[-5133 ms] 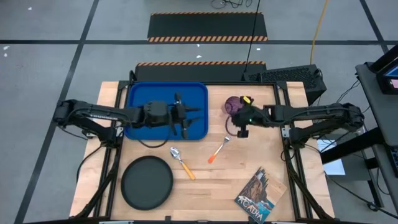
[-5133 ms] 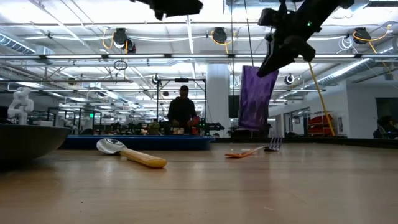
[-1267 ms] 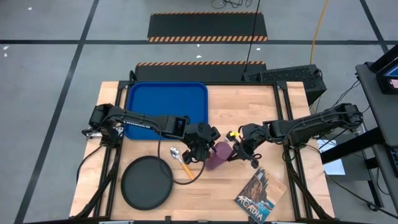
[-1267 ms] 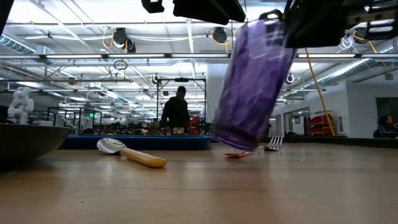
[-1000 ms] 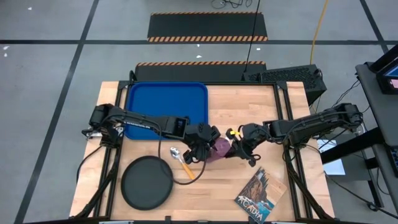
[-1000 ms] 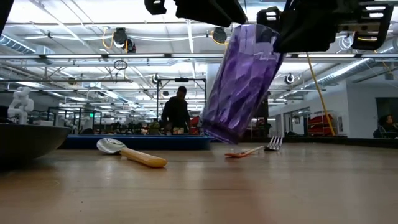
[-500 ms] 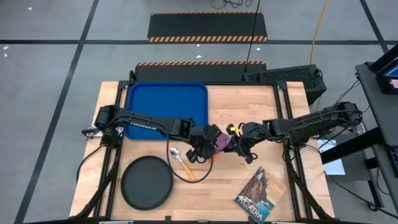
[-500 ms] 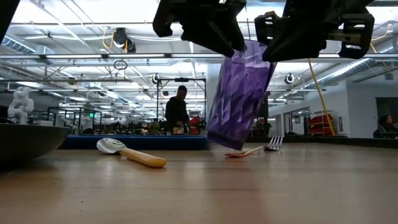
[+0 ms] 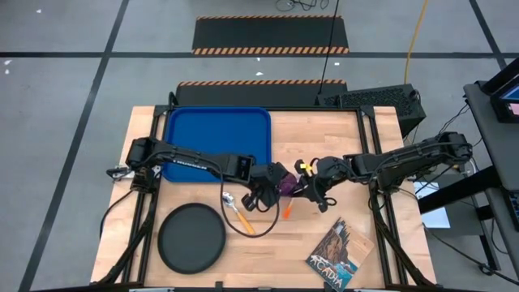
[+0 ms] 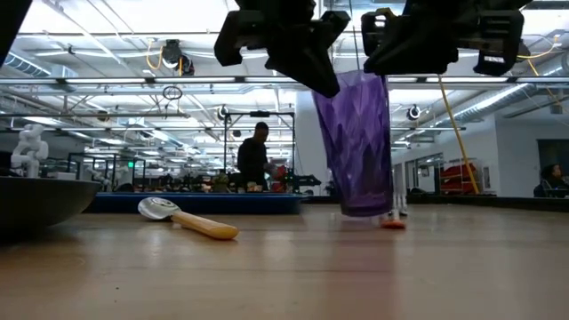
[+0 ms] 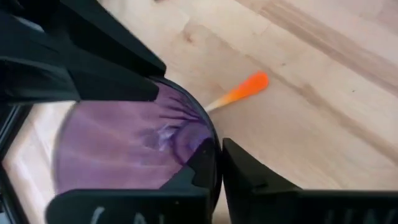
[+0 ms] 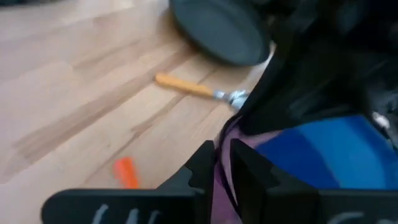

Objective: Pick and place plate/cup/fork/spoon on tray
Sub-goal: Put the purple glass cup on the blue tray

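Handover above the worktop centre
My left claw (image 9: 274,180) and right claw (image 9: 310,183) both clamp the small purple plastic tumbler (image 10: 357,142), now upright; blue tray (image 9: 217,135) waits at eleven o'clock.

The cup (image 10: 360,142) is translucent, faceted purple plastic; the surface (image 9: 357,174) is pale, smooth wood; the tray (image 9: 217,130) is glossy blue plastic.
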